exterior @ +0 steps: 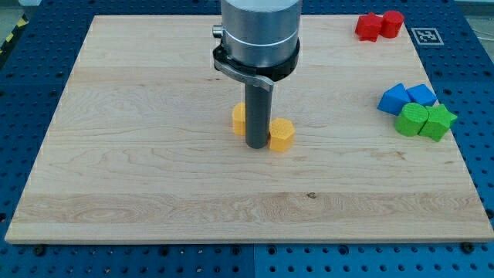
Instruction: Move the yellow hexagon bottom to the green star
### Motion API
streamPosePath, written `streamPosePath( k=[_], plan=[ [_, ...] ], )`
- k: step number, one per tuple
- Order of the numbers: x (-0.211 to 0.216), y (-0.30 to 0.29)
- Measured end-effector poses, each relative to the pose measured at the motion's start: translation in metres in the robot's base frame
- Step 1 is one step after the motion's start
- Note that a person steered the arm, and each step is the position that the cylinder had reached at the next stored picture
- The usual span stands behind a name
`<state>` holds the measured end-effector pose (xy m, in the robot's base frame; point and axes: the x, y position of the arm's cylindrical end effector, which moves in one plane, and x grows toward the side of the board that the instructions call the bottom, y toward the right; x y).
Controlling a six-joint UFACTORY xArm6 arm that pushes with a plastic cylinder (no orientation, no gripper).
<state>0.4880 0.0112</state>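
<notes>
My tip (pixel 255 145) rests on the wooden board (pixel 154 154) near its middle. A yellow hexagon (pixel 282 135) sits just to the view's right of the tip, touching or nearly touching it. Another yellow block (pixel 239 118) is partly hidden behind the rod on its left; its shape is unclear. The green star (pixel 438 122) lies at the view's right edge of the board, with a green block (pixel 412 120) touching it on its left.
Two blue blocks (pixel 394 99) (pixel 421 95) sit just above the green pair. Two red blocks (pixel 369 27) (pixel 392 23) lie at the board's top right corner. A blue pegboard table (pixel 478 69) surrounds the board.
</notes>
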Motion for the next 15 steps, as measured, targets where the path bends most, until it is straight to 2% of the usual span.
streamPosePath(
  k=[4, 6, 11, 15],
  plan=[
    [0.000, 0.039],
    [-0.013, 0.043],
    [-0.013, 0.133],
    [0.001, 0.164]
  ],
)
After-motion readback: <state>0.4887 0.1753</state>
